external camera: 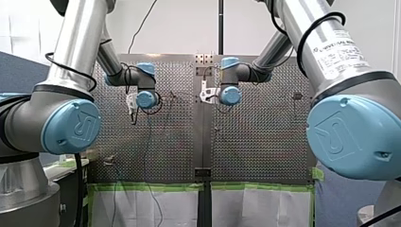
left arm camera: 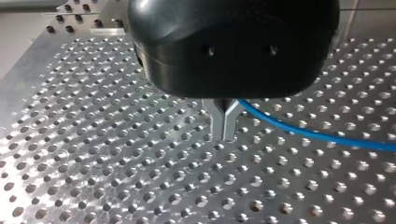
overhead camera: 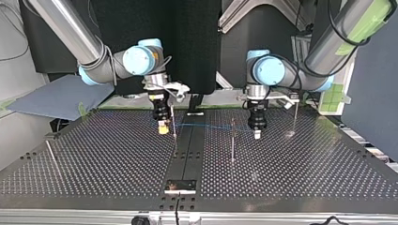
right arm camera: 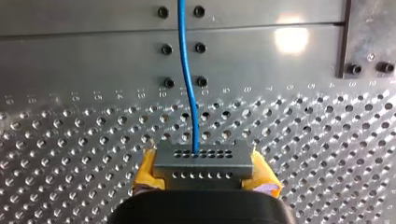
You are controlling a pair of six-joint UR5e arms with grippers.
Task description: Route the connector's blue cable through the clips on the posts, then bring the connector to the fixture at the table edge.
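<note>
In the right wrist view, my right gripper [right arm camera: 201, 179] is shut on a grey connector [right arm camera: 201, 162], squeezed between its yellow pads [right arm camera: 147, 169]. The blue cable [right arm camera: 186, 74] leaves the connector's top and runs straight ahead over the plate. In the top view, that right gripper [overhead camera: 162, 129] hangs just above the table at the left. The cable [overhead camera: 211, 126] stretches across to my left gripper [overhead camera: 257, 135] at the right. In the left wrist view, the metal fingers [left arm camera: 218, 122] of my left gripper [left arm camera: 224, 133] are shut on the blue cable [left arm camera: 303, 133], which trails off to one side.
Thin posts stand on the perforated table: one [overhead camera: 174, 123] beside my right gripper, one [overhead camera: 232, 140] near the middle, one [overhead camera: 295, 117] at the far right, and a leaning one [overhead camera: 50, 152] at the left. A small fixture [overhead camera: 180, 186] sits at the near table edge.
</note>
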